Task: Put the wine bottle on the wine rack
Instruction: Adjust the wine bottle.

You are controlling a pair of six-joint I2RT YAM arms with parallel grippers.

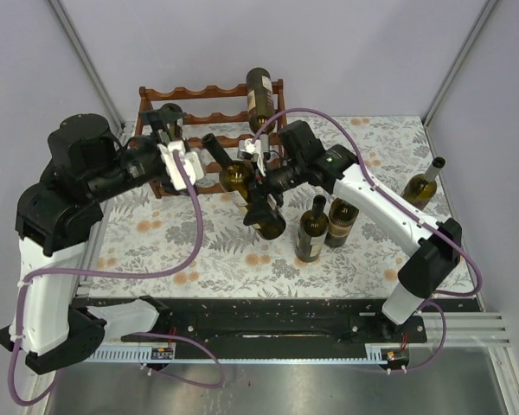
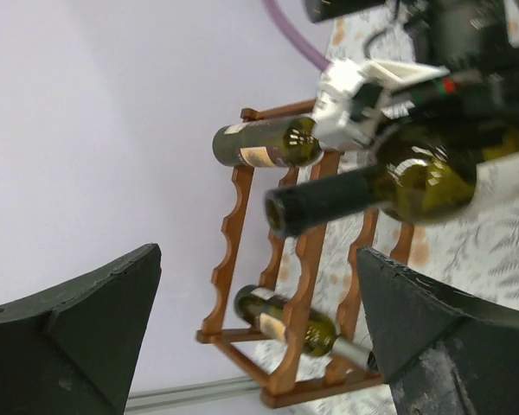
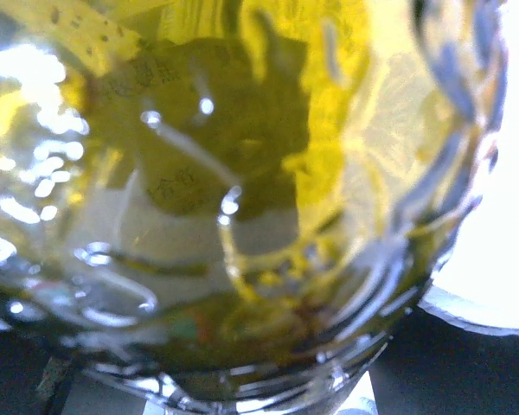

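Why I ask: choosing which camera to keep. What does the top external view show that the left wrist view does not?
Only top external: three upright green glass bottles on the floral tablecloth. Only left wrist: a clear look at the left end effector, open and empty. Both: the reddish-brown wooden wine rack, a green glass bottle lying low in it (partly hidden in top external), the labelled dark bottle on its top tier, and the olive-green glass wine bottle gripped by the right end effector.
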